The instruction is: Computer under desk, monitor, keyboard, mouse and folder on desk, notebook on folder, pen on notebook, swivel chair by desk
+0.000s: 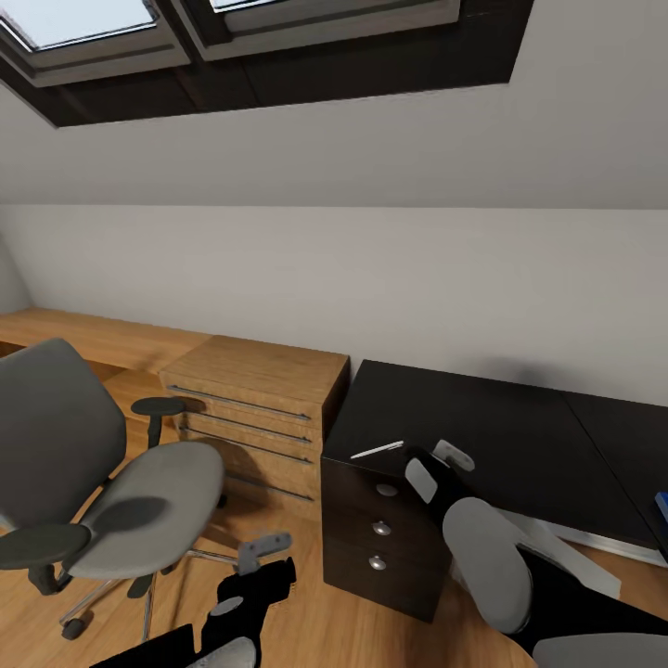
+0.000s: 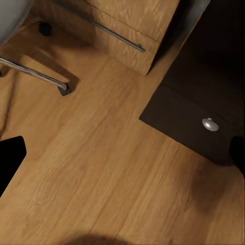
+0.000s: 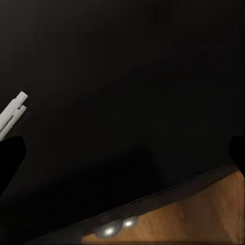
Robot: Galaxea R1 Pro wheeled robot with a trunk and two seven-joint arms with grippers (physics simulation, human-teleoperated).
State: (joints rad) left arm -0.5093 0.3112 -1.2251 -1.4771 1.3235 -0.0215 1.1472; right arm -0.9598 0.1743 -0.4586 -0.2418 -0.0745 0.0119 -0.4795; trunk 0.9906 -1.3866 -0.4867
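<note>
The pen, a slim white stick, lies on the black desk near its front left corner, above the drawer unit with round silver knobs. My right gripper hovers open just right of the pen, nothing between its fingers. In the right wrist view the pen lies on the glossy desk top, off to one side of the open right gripper. The grey swivel chair stands at left with a bare seat. My left gripper hangs low and open over the floor.
A light wooden drawer chest stands between chair and desk, close against the desk's side. A pale slab lies under the desk. A bright blue corner shows at the right edge; I cannot tell what it is. The chair's chrome leg is near my left gripper.
</note>
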